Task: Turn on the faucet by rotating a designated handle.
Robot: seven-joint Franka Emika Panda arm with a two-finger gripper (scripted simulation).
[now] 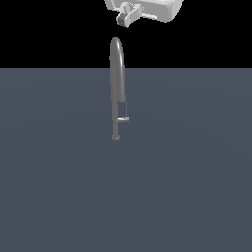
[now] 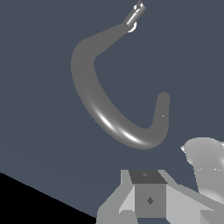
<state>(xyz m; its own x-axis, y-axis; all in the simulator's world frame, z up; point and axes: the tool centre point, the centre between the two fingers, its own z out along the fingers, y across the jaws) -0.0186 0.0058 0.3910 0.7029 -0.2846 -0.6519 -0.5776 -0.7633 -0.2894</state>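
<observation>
The faucet (image 1: 117, 74) is a tall, slim grey arched pipe standing on a small round foot on the dark grey floor. Its handle (image 1: 123, 119), a short light-grey bar, juts out low on the stem toward the exterior view's right. My gripper (image 1: 123, 19) hangs well above the arch, partly cut off by the frame's top edge. It touches nothing. In the wrist view the faucet (image 2: 87, 87) curves below me, with the handle (image 2: 134, 15) at its far end. There my gripper (image 2: 148, 192) shows as one closed block with no gap, holding nothing.
The flat dark grey floor (image 1: 187, 187) spreads around the faucet with nothing else standing on it. A rounded grey part of my own arm (image 2: 205, 170) shows beside the fingers in the wrist view.
</observation>
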